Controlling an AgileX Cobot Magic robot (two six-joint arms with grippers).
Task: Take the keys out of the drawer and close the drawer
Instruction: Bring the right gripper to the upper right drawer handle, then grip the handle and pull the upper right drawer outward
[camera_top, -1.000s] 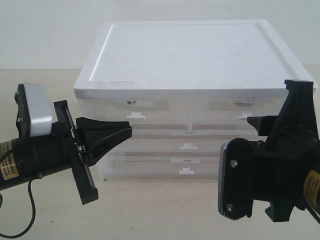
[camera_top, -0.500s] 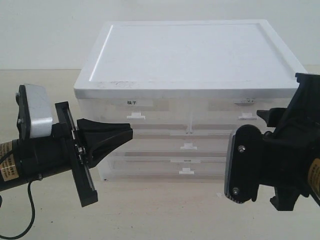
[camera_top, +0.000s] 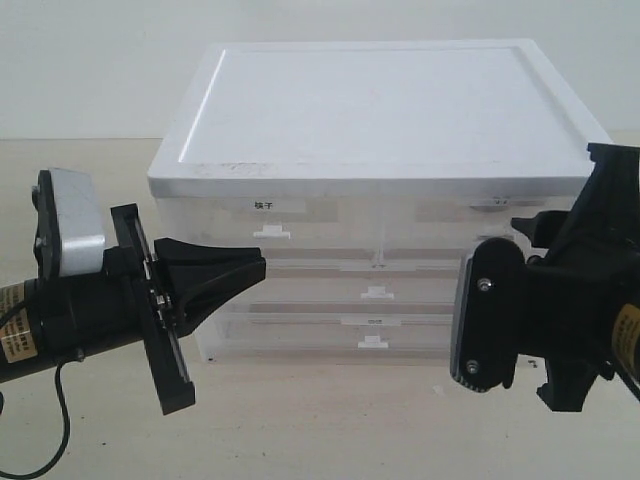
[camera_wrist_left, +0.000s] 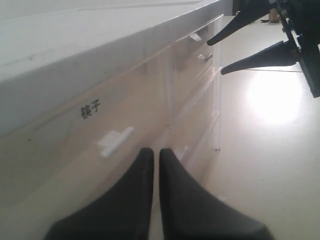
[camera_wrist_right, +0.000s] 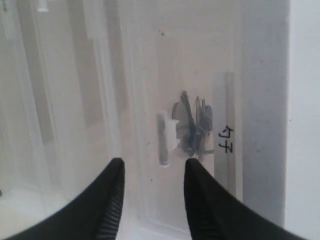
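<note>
Only the right wrist view showed the keys, behind the translucent front of the shut top-right drawer beside its white tab handle, which the empty right claw faced with fingers parted, while the left claw, pinched closed, hung before the neighbouring labelled drawer.

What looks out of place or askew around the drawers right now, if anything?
Nothing stands out. All the fronts sit shut and flush in the cabinet. The keys show through the drawer, lying inside behind its handle. The right gripper is open in front of that handle.
</note>
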